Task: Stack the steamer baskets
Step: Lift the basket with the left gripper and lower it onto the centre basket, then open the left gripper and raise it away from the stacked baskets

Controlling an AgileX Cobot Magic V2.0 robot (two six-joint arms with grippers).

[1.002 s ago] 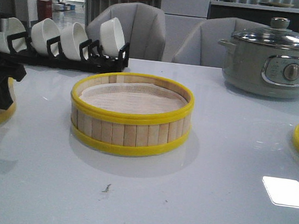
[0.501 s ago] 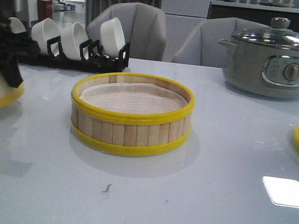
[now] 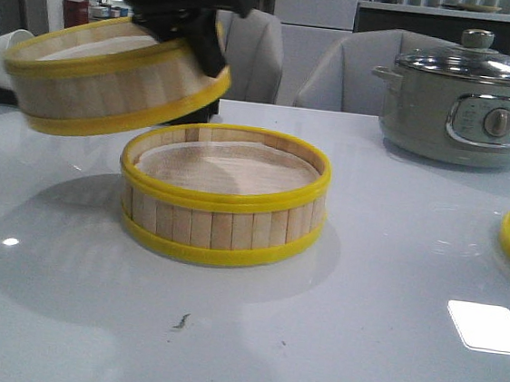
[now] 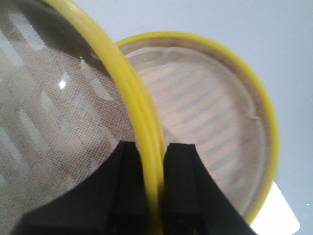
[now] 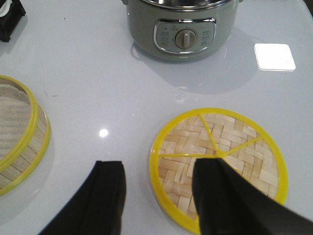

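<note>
Since half a second ago, the lifted steamer basket (image 3: 111,80) has been carried from the left edge of the front view up and rightward; it is now held tilted in the air, its right edge above the left rim of the second steamer basket (image 3: 223,197), which rests on the worktop (image 3: 359,330). The left claw (image 4: 155,188) is seen pinching the lifted basket's yellow rim between its black fingers (image 4: 182,171); from the front it is largely blurred and cut off at the frame's top. Through the wrist camera the resting basket's paper liner (image 4: 205,107) is visible below. The right claw (image 5: 156,196) is spread, holding nothing, above the flat woven lid (image 5: 220,161), whose near edge is hidden by one finger. The grey pot (image 3: 470,100) is set at the far right. The bowl rack is mostly hidden behind the lifted basket.
</note>
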